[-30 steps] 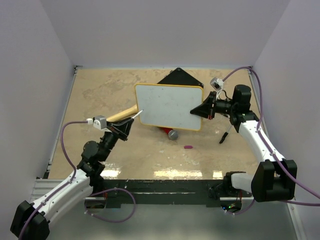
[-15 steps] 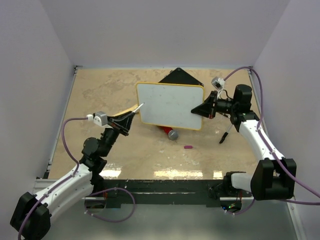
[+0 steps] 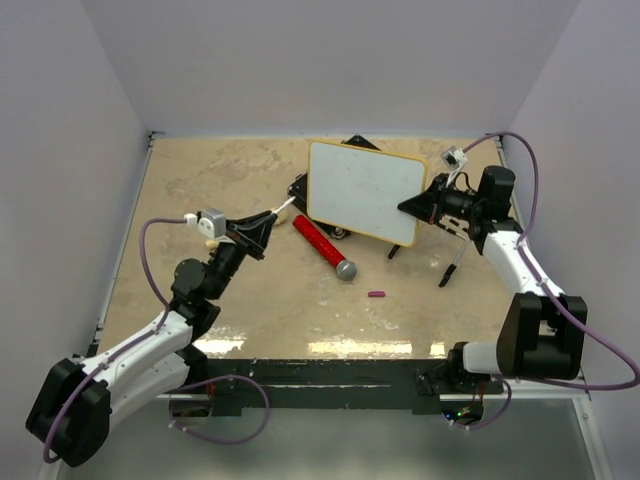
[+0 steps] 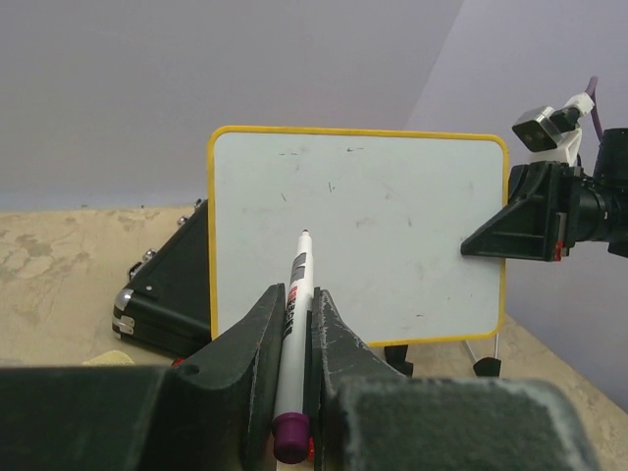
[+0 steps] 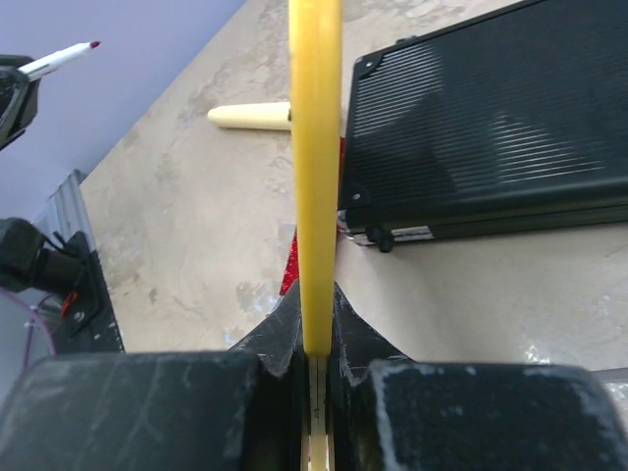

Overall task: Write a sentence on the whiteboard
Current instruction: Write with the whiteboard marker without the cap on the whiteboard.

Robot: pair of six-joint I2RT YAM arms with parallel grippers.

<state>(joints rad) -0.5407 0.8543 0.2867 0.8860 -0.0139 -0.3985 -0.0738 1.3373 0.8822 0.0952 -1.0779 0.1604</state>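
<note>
The whiteboard (image 3: pixel 365 190) is held upright at 1 o'clock on the tabletop (image 3: pixel 200 190). The right jaws are clamped on its 3 o'clock edge, while the left jaws, off its 9 o'clock side, grip a marker (image 3: pixel 279 212) whose tip is just short of the board. A red cylinder (image 3: pixel 318 238) lies at the board's 7 o'clock.

Left wrist: the marker points at the white face, which is flecked with faint marks, and a black case (image 4: pixel 167 294) sits at 8 o'clock.

Right wrist: the jaws pinch the yellow rim (image 5: pixel 314 147) edge-on.
</note>
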